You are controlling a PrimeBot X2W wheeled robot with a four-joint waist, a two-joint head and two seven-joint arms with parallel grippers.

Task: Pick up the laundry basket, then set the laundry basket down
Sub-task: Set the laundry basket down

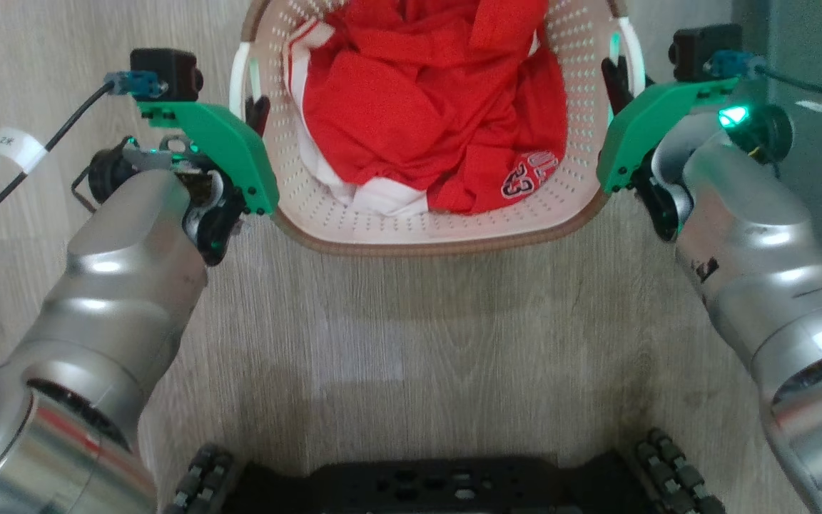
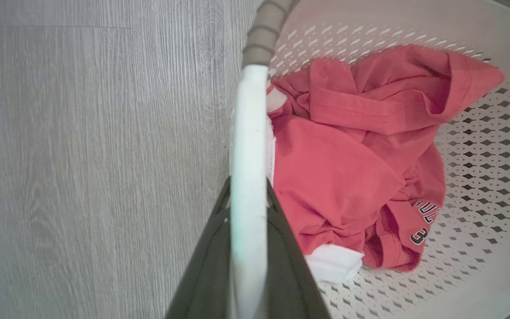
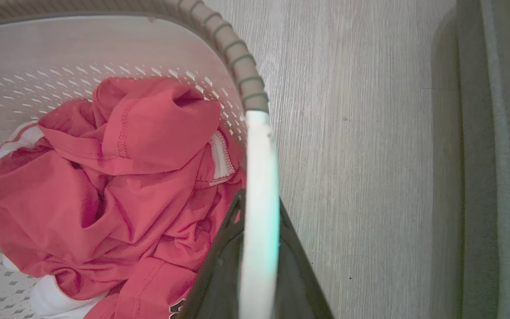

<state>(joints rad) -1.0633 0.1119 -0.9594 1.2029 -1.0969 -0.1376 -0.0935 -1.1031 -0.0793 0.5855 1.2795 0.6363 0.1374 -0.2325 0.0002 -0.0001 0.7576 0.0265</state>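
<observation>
left fingers [image 1: 260,114] and right fingers [image 1: 614,80] each pinch a handle [image 1: 238,75] of the laundry basket [image 1: 439,239]; grasp done, set-down seemingly remains.

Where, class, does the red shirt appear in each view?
Head view: shirt top centre, inside the basket.
Left wrist view: shirt right of centre, right of the left handle.
Right wrist view: shirt lower left, left of the right handle.
Shared landmark: the brown rim.
</observation>
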